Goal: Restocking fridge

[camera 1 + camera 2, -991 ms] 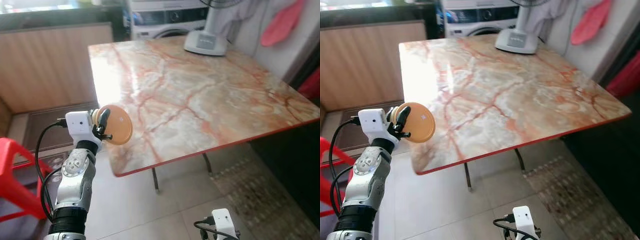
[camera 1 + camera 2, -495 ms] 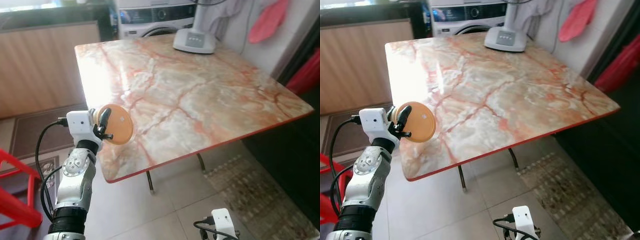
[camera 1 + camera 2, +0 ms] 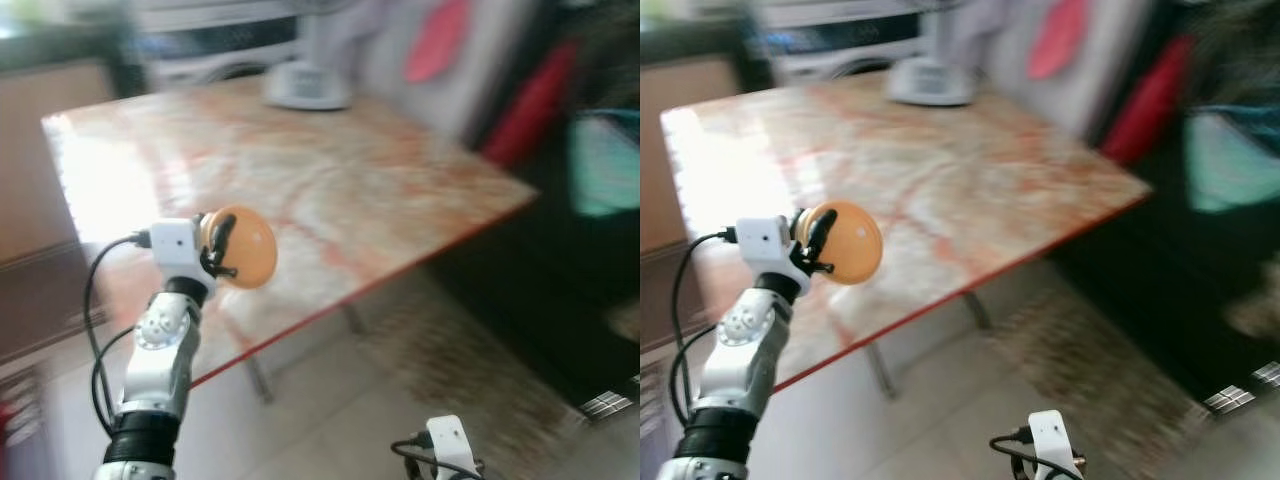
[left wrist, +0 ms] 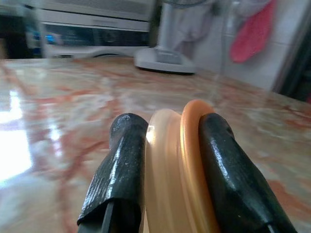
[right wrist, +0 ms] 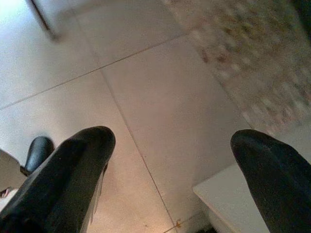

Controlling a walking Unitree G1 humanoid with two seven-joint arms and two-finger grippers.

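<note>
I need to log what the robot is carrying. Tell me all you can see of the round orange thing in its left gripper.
The round orange lidded container is a flat disc with an orange lid over a paler, translucent base. It stands on edge, clamped across its thickness by the left gripper, held up in front of the marble-patterned table. Contents cannot be told.

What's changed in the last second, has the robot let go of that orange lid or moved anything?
Nothing was let go or shifted. The whole picture has slid and blurred: the camera swung to the robot's right, past the marble table. The left tool stays shut on the orange lid, raised as before; the right tool hangs open over the floor.
</note>
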